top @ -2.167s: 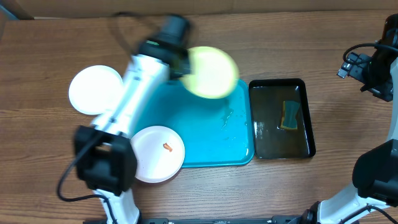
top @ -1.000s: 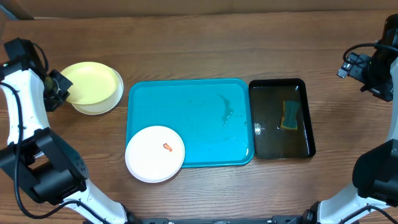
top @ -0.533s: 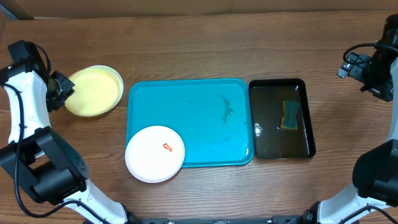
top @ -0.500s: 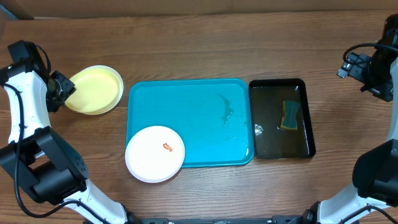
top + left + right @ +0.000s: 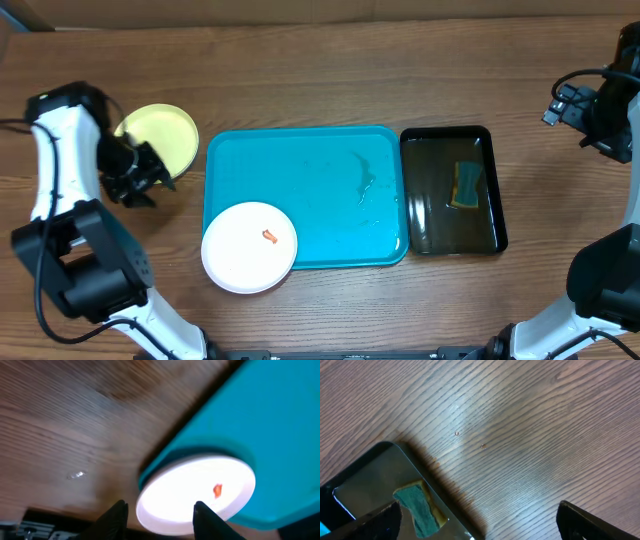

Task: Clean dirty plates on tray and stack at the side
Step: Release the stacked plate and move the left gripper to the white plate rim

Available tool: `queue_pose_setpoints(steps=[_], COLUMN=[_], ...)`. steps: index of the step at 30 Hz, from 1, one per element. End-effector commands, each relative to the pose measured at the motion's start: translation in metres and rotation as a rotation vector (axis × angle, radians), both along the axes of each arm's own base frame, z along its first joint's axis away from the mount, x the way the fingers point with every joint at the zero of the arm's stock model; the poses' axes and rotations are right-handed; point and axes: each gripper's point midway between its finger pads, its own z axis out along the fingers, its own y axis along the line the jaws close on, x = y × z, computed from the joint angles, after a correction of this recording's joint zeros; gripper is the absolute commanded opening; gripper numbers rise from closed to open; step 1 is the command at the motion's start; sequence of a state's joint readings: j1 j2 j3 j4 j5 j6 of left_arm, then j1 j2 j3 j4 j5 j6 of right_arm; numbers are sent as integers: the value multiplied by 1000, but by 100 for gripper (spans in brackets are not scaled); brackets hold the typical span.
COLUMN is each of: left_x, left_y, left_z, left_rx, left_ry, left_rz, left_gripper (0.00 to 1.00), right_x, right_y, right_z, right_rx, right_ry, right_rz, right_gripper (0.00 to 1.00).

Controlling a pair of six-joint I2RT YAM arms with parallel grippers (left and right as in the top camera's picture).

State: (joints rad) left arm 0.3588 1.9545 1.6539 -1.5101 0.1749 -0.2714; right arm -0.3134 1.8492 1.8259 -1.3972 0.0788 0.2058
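Note:
A pale yellow-green plate (image 5: pixel 160 137) lies on the table left of the turquoise tray (image 5: pixel 320 170); I cannot tell whether another plate lies under it. A white plate (image 5: pixel 250 247) with an orange smear overhangs the tray's front left corner; it also shows in the left wrist view (image 5: pixel 195 490), with the tray (image 5: pixel 270 425) behind it. My left gripper (image 5: pixel 135 180) is open and empty beside the yellow-green plate; its fingertips (image 5: pixel 159 515) hover near that plate's front edge. My right gripper (image 5: pixel 590 105) is open and empty at the far right, and in its own view (image 5: pixel 480 520) it is over bare table.
A black tray (image 5: pixel 452 190) of water with a green-and-yellow sponge (image 5: pixel 465 185) stands right of the turquoise tray; it also shows in the right wrist view (image 5: pixel 365 490), sponge (image 5: pixel 420 505) included. Small wet smears lie on the turquoise tray's right half.
The left gripper carried the yellow-green plate off the tray onto the white plate at the left, let it go, and has now moved right and toward the front. The right arm has not moved.

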Motion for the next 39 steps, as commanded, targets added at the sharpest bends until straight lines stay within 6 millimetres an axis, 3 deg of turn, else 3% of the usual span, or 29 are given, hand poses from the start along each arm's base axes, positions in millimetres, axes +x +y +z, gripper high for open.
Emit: queue_pose_setpoints(steps=[1,6,11,17,20,21,24,28,32,39], left_x=[-4,-36,-70,-97,-113,-118,-118,-115,-119,-123], left_y=[-36,-64,-88,-87,-68,-61,-65,-69,-60,-54], left_z=[9,11,27,60,59,56,43,10,-36,-72], left_rx=[-10,127,166,222,335,377,353,318,359,316], left_ry=[-8,56,-51,-291,-325,-326,-359,-335,-246,-90], left_rz=[-167,-284,-309,-224,-122,-75,-19,4,6,7], left_gripper=[43,44,47,47,48,48,46,44,49,41], right_x=[2,2,2,2,2,2,2,2,2,2], right_y=[-3,-3,-3,-3,-3,-3,-3,-3,-3,-3], right_z=[7,7,7,7,7,7,7,7,7,7], right_rx=[-13,-13,-13,-13,-13,-13,-13,-13,-13,-13], right_ry=[-22,-22,-22,-22,-22,-22,-22,-22,-22,-22], right_rz=[-7,-7,-7,-7,-7,-7,-7,-7,-7,-7], right_gripper=[100,100,100,100,100,100,100,100,100,100])
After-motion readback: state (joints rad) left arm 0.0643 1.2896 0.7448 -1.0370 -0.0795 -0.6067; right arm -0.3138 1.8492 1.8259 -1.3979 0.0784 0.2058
